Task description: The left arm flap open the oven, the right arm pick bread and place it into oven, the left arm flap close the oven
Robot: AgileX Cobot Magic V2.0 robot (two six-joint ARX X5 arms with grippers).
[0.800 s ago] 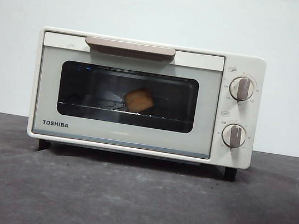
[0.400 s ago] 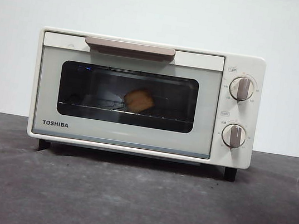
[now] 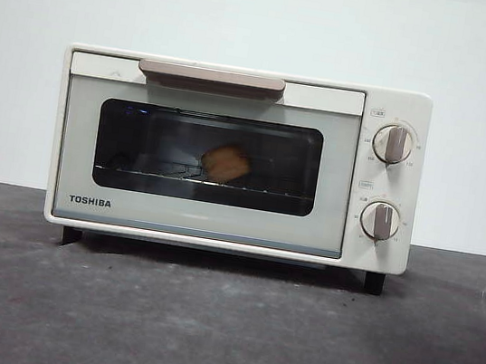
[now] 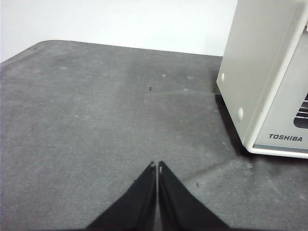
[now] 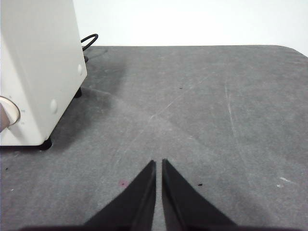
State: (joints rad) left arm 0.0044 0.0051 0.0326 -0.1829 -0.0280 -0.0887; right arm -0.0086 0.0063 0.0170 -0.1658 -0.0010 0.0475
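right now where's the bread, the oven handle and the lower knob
bread [image 3: 226,163], front view, middle of the bun behind the door glass
oven handle [image 3: 211,77], front view, centre of the tan bar
lower knob [image 3: 381,221], front view, its raised grip

delta: I see none across front view | oven [image 3: 228,157] door: shut as a second ago | bread [image 3: 225,163]: same rack spot, window's 6 o'clock half
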